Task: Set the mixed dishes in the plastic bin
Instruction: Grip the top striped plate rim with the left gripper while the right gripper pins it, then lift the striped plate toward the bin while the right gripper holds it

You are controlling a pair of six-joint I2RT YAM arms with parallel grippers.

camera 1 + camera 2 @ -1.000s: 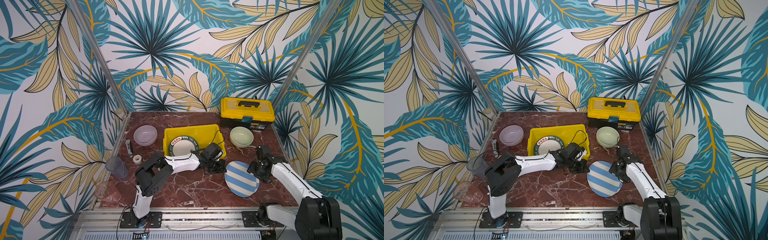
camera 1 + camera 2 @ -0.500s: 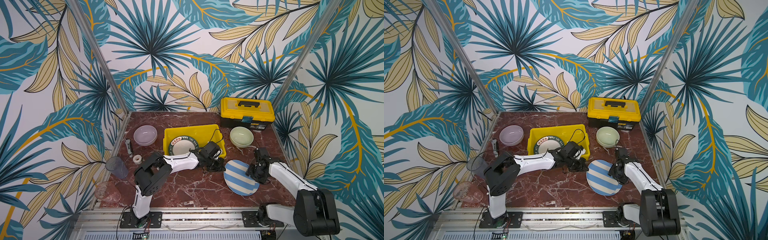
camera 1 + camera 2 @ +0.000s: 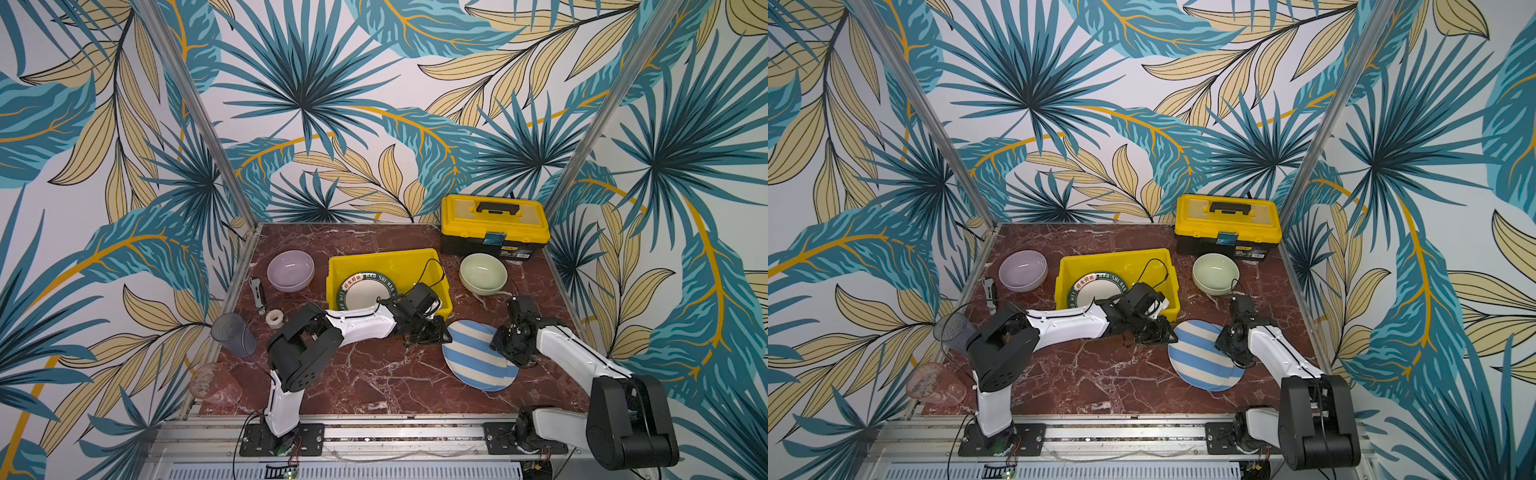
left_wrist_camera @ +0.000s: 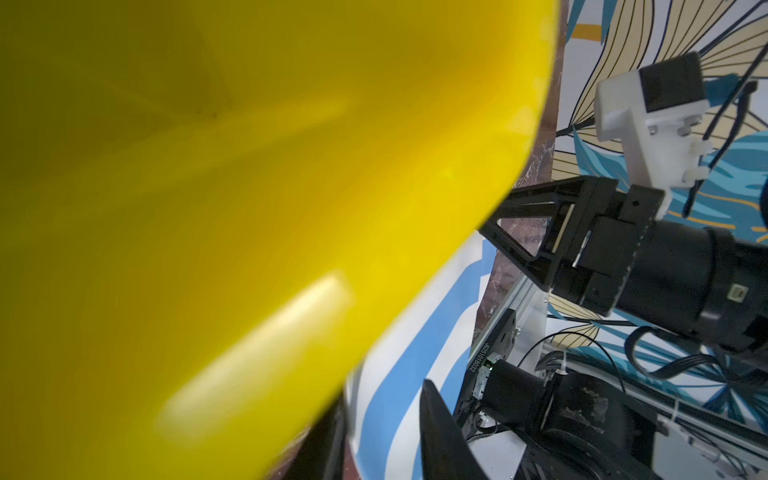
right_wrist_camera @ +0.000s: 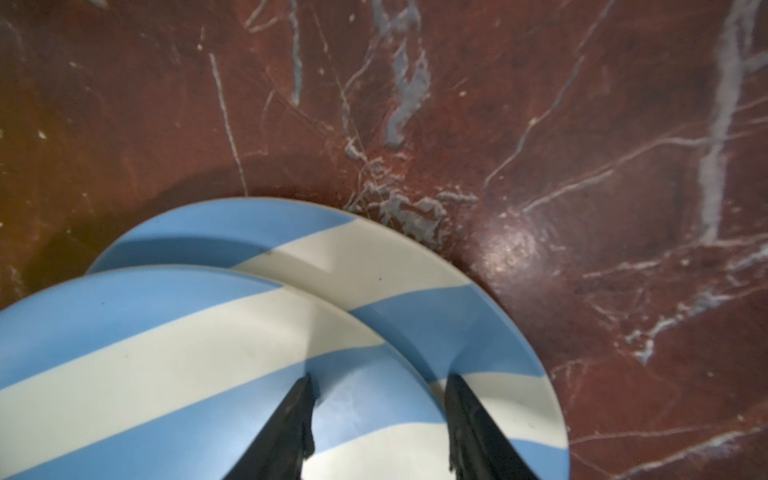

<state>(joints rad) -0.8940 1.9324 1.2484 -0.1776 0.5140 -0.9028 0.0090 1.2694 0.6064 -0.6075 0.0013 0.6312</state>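
Two blue-white striped plates (image 3: 478, 359) (image 3: 1202, 357) lie stacked and offset on the marble table. My left gripper (image 3: 434, 332) (image 4: 380, 407) is above their left rim, jaws apart. My right gripper (image 3: 500, 345) (image 5: 380, 382) is open at the right side, its fingers (image 5: 299, 415) straddling the upper plate's edge. The yellow plastic bin (image 3: 415, 262) (image 3: 1121, 259) holds the dark lettered plate (image 3: 368, 291). On the table stand a lilac bowl (image 3: 290, 270), a pale green bowl (image 3: 483, 273) and two clear tumblers (image 3: 232, 338) (image 3: 214, 384) at the left edge.
A yellow-and-black toolbox (image 3: 494, 224) stands at the back right. A small white roll (image 3: 275, 318) and a grey tool (image 3: 257, 291) lie near the left wall. Patterned walls close in three sides.
My right gripper moved left and down onto the striped plates' right edge, its jaws narrowing. My left gripper's jaws parted above the plates' left rim.
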